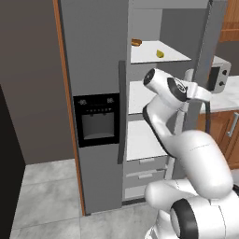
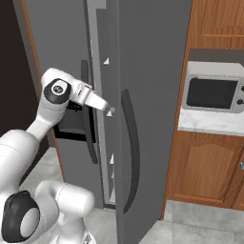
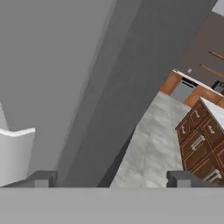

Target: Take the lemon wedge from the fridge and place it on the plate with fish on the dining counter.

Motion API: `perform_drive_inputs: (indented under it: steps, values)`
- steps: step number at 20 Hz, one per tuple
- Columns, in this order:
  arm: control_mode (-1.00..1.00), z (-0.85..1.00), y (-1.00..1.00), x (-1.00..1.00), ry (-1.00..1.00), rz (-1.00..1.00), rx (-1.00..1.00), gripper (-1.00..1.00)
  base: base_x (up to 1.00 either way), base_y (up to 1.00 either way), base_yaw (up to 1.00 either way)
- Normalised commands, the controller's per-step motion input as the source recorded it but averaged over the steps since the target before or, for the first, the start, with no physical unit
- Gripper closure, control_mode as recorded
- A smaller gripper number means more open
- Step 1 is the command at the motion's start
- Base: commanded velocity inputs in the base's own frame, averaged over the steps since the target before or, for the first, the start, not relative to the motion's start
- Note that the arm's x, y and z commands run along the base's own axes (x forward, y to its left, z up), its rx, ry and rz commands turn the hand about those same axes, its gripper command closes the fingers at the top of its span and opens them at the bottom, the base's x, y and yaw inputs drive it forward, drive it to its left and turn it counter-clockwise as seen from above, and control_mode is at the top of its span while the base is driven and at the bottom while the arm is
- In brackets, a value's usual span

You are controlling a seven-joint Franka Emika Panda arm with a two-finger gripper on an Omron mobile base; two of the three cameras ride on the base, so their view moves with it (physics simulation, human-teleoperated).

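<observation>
The lemon wedge [image 1: 160,54] lies on the upper white shelf [image 1: 172,57] inside the fridge [image 1: 95,70], toward the front right part of that shelf. At the shelf's back left, well apart from the wedge, sits a small orange-brown lump [image 1: 136,42]. The fridge's right door [image 2: 147,109] stands swung open, while the left door with the black dispenser panel [image 1: 97,120] is closed. Below the upper shelf are two more white shelves and pale drawers [image 1: 145,169].

The white arm [image 1: 186,154] rises in front of the open compartment, its wrist bent at about the height of the middle shelf, lower than the wedge. In the right base view the forearm stays in front of the fridge, with the hand pointing toward the inner side of the open door. The gripper [image 3: 112,179] shows in the hand view as two dark fingertips [image 3: 42,179] set far apart, nearly at the full spread, with nothing between them and nothing touched. That view looks along the grey door surface, with a white shelf edge [image 3: 17,132] at its left and the pale tiled floor [image 3: 153,148] and brown drawers [image 3: 203,140] beyond.

To the fridge's right, a microwave [image 2: 212,93] sits on a marble-topped bench [image 2: 209,125] above wood cabinet doors [image 2: 205,167].
</observation>
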Motion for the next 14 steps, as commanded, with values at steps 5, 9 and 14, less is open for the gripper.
perform_drive_inputs:
  steps: [5,9,14]
  values:
    - [-1.00,-0.75,-1.00,-0.52,0.20,-0.25,-0.10,-1.00,0.00,0.00,0.00]
    - [-1.00,-0.84,-1.00,-0.56,0.13,-0.29,-0.12,-1.00,0.00,0.00,0.00]
    - [-1.00,-0.77,-1.00,-0.54,0.06,-0.30,-0.09,-1.00,0.00,0.00,0.00]
